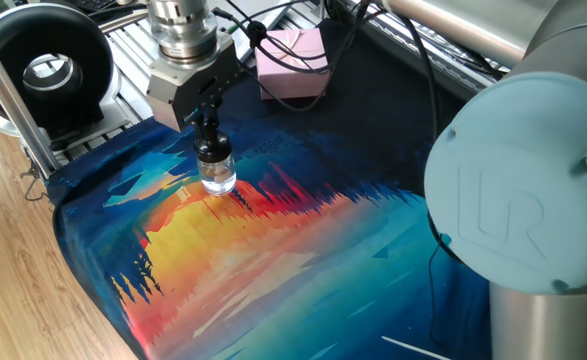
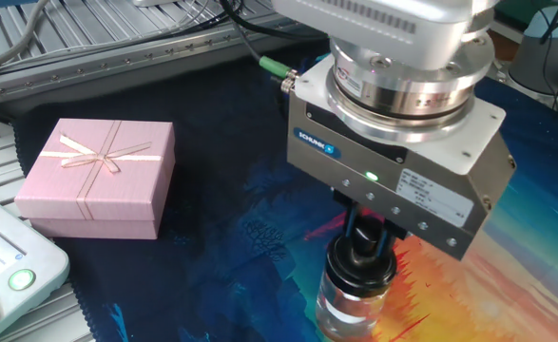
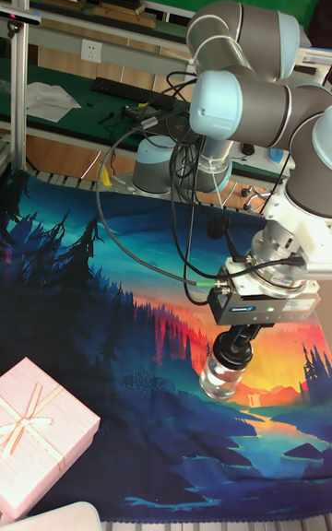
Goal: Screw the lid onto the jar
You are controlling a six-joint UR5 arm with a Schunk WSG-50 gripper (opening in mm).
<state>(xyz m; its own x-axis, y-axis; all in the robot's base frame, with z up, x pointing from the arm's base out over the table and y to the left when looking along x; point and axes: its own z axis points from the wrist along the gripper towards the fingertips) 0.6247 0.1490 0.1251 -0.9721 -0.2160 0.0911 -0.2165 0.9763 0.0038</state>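
The gripper (image 2: 366, 249) body carries a blue "SCHUNK" badge on its side face. A white rating label beside it holds print too small to read. The robot arm joint cap (image 1: 518, 215) bears embossed "UR" lettering.

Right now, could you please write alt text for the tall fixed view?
The gripper clamps the black lid on the upright clear jar, on a sunset-forest mat. A pink gift box sits at lower left.
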